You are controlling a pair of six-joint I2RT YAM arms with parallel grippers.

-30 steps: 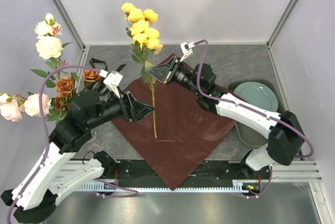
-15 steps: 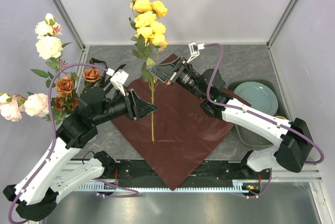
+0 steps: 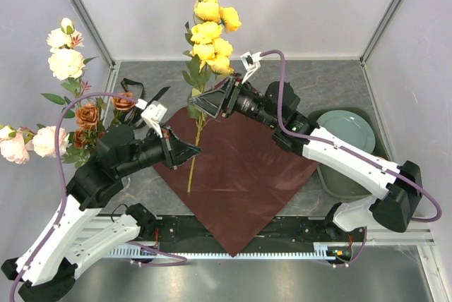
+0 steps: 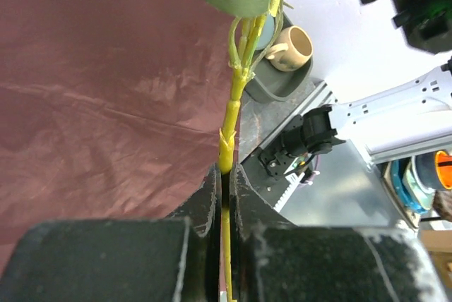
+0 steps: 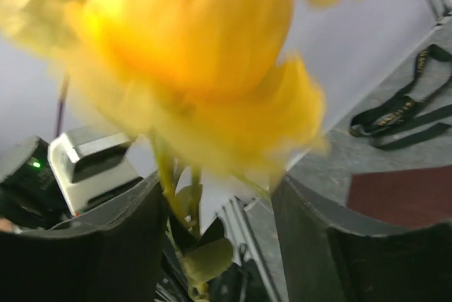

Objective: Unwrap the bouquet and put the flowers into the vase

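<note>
Two arms stretch inward over the red paper [image 3: 247,168]: left jaws clamp the flower stem [image 4: 226,133] low, right jaws gape around its leaves.

We could read no text anywhere. The black ribbon [image 5: 399,113] lying on the counter [image 5: 346,152] carried small gold lettering, but it was too blurred and too small for us to make out.

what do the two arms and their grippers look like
Left arm and right arm: white shell links with black joints and wrists. A purple cable loops along each. Left gripper and right gripper: black, with two wedge-shaped fingers.
</note>
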